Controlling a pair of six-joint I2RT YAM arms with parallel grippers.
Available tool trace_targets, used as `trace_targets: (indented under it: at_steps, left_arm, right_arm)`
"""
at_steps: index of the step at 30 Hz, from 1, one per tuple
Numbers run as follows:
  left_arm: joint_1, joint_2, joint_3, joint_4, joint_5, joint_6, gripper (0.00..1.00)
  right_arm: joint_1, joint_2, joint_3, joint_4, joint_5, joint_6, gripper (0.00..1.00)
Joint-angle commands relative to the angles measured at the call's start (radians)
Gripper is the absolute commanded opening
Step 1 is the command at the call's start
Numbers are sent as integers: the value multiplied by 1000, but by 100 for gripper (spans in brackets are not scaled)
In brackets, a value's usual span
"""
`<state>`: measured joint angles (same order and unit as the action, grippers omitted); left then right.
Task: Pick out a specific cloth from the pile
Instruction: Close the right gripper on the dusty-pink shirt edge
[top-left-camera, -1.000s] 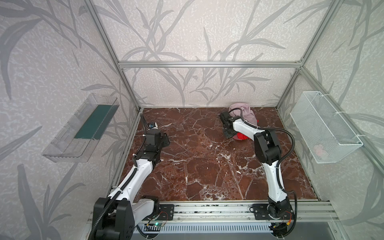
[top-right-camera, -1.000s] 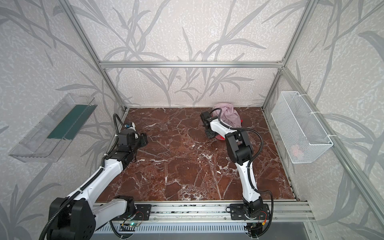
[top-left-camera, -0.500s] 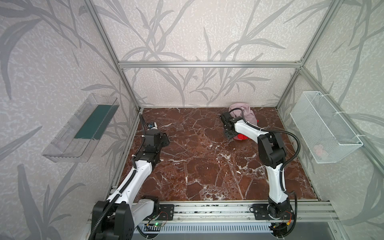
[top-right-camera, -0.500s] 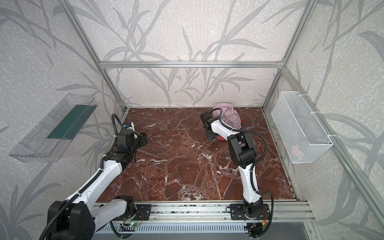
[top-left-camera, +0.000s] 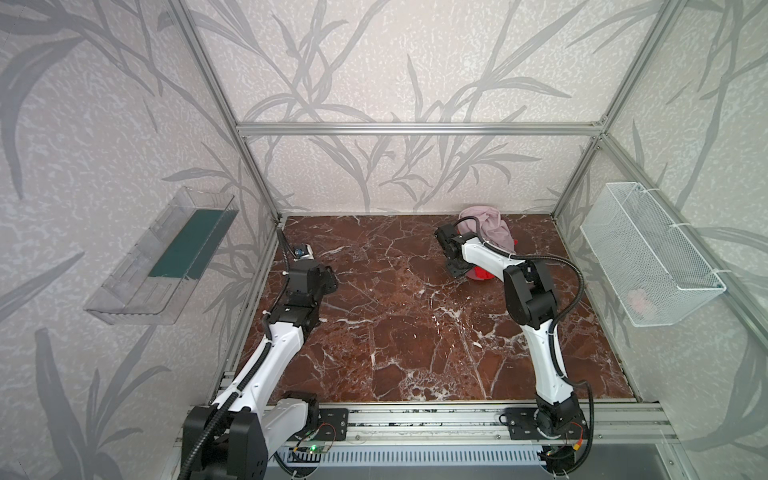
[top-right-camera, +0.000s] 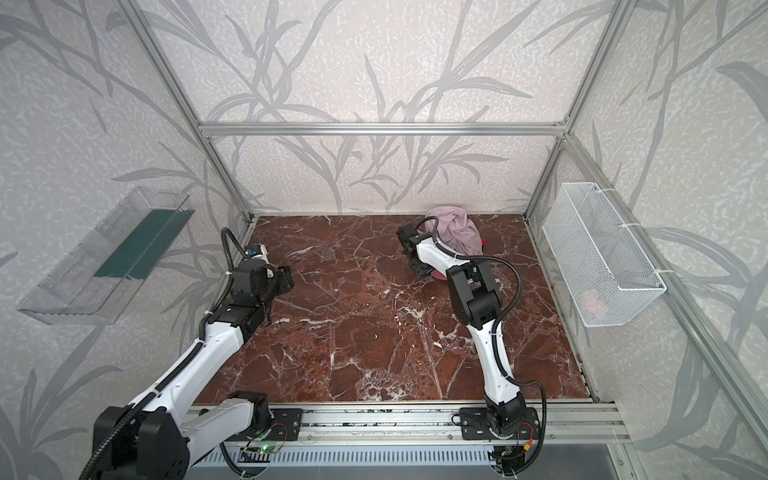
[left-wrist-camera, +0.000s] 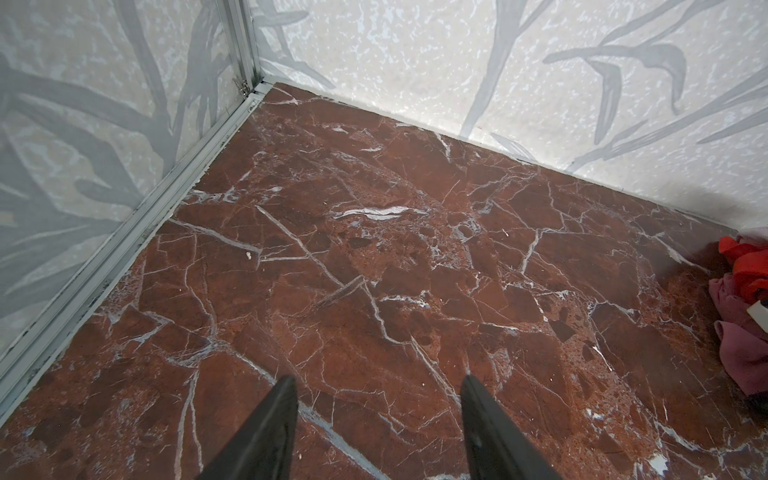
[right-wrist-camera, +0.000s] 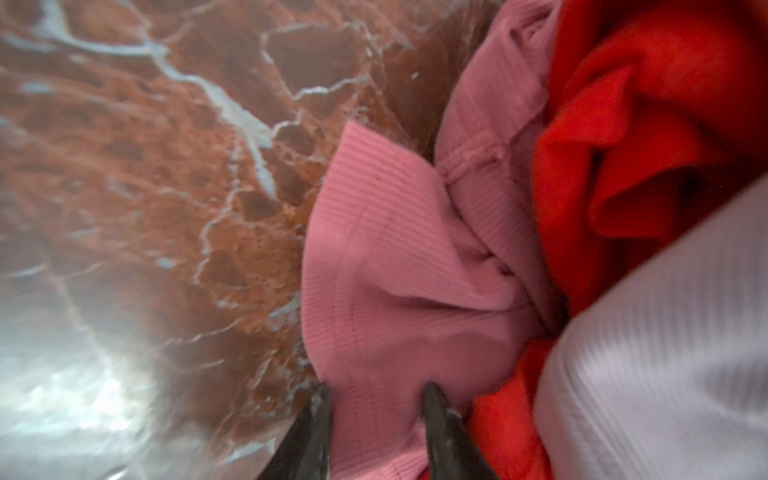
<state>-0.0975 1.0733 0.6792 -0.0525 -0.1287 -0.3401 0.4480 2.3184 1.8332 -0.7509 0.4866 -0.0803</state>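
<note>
The pile (top-left-camera: 492, 235) rests on the red marbled surface (top-left-camera: 395, 332). In the right wrist view it shows three fabrics: the cloth (right-wrist-camera: 395, 257), a ribbed dusty rose, a red cloth (right-wrist-camera: 644, 124) and a pale cloth (right-wrist-camera: 665, 353).

The cloth sits at the pile's edge, bunched in folds. One side touches the red cloth and the other side lies against bare surface. The pale cloth covers part of the red one, just beside the cloth.

The right tool (right-wrist-camera: 378, 390) is at that same edge of the pile, low over the surface. Its jaws stand a little apart with a fold of the cloth between them, one fingertip at the fabric's outer edge. I cannot tell whether they are pinching the fold or only straddling it. In both top views the right arm reaches over to the pile and hides its near side.

The left tool (left-wrist-camera: 378, 380) is well apart from the pile, on the left. Its jaws are spread wide over bare surface, with nothing between them. The left wrist view shows only the pile's edge.
</note>
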Motion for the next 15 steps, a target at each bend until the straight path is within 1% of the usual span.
trace_targets:
  at_steps: [1,6,9,15]
  left_arm:
    - [-5,-3,5,-17,-13,9,61]
    - [-4,1,11,-20,-12,9,61]
    - [-4,1,14,-23,-9,4,60]
    - [-4,3,27,-29,21,-19,60]
  right_arm:
    - [1,25,26,-51,47,-11,27]
    - [0,14,26,-38,46,-6,1]
    - [0,-47,-16,3,3,4,0]
    - [-12,-247,-148,114,-110,40,0]
